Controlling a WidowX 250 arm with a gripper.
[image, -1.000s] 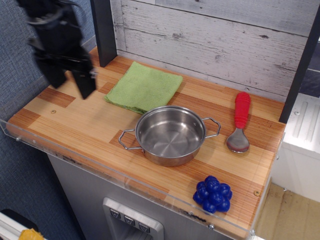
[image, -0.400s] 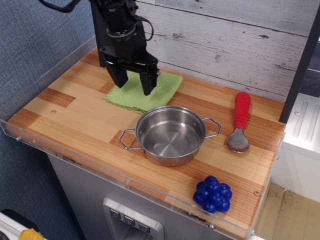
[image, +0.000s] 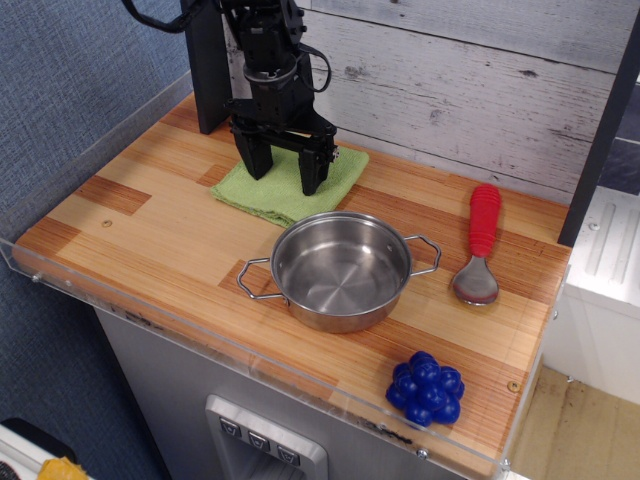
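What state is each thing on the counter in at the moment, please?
end effector: open, pointing down.
green cloth: folded, flat, beneath the end effector.
pot: upright, empty.
spoon: lying flat, right of the pot.
blue grapes: resting by the front edge.

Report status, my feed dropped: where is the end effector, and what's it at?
End effector open, tips low over green cloth, contact unclear. Cloth lies flat. Steel pot just in front, apart.
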